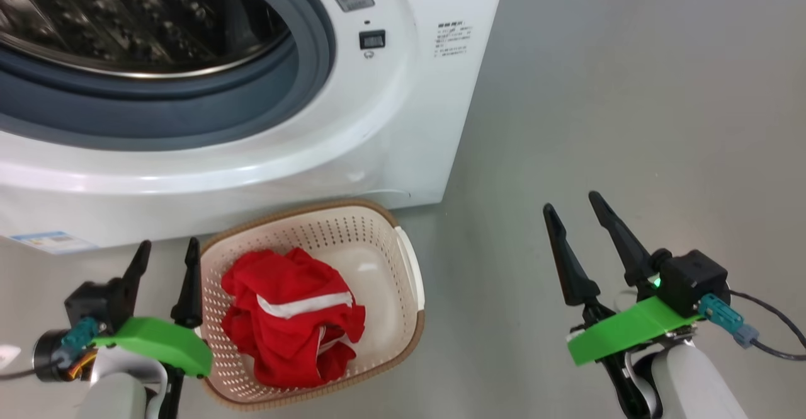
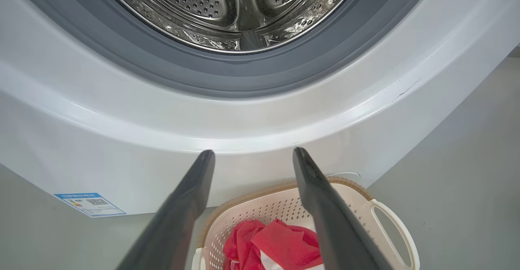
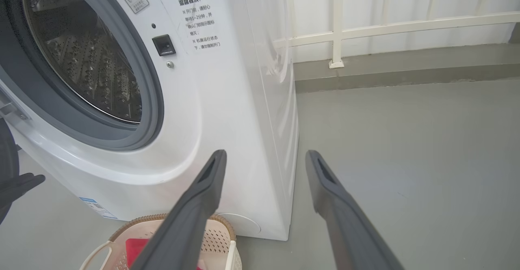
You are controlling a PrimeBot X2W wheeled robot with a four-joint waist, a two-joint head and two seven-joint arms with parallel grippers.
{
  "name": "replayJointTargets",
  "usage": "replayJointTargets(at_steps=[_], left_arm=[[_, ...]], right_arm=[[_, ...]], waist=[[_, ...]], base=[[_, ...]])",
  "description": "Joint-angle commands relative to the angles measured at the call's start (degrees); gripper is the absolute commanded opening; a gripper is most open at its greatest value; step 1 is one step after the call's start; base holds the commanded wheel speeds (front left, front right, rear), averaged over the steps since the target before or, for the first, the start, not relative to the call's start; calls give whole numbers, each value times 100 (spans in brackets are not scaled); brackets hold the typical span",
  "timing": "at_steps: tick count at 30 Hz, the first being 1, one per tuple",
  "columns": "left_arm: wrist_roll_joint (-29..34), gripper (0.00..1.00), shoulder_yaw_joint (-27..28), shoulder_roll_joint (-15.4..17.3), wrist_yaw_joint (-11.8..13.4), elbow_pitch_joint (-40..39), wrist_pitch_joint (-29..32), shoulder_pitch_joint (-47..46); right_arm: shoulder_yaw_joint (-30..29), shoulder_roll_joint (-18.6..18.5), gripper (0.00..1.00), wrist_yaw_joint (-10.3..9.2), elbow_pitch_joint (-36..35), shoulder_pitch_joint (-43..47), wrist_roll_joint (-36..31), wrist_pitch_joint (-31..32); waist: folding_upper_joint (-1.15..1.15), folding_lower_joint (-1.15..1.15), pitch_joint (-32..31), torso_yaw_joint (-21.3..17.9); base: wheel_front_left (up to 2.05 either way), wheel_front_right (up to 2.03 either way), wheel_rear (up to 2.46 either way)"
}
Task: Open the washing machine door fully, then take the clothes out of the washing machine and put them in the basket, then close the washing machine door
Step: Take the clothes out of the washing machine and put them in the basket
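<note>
The white washing machine (image 1: 390, 129) stands with its mouth uncovered, steel drum (image 1: 126, 16) and grey gasket (image 1: 189, 110) showing. Its door is out of view, apart from a dark edge at the far left of the right wrist view. The red clothes (image 1: 293, 321) with a white stripe lie in the cream basket (image 1: 378, 236) on the floor before the machine. My left gripper (image 1: 167, 252) hovers open just left of the basket, empty. My right gripper (image 1: 573, 208) is open over bare floor to the right. The drum (image 2: 235, 6) looks empty in the left wrist view, above the basket (image 2: 365, 213) and clothes (image 2: 280, 245).
Grey floor (image 1: 630, 123) spreads to the right of the machine. A blue label sticker (image 1: 53, 241) sits low on the washer front. A white railing (image 3: 337, 30) and a low kerb run behind the machine's right side.
</note>
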Motion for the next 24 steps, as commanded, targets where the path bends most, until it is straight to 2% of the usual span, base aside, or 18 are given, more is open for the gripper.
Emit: replayJointTargets(at_steps=[1, 24], left_arm=[[70, 100, 263, 127, -16, -339, -38, 196], [307, 100, 896, -115, -16, -2104, -38, 1536]], right_arm=[[83, -25, 100, 9, -117, 163, 11, -27], [7, -251, 100, 9, -134, 745, 145, -27]], waist=[[0, 0, -220, 29], [0, 0, -971, 43]], base=[[0, 0, 0], [0, 0, 0]])
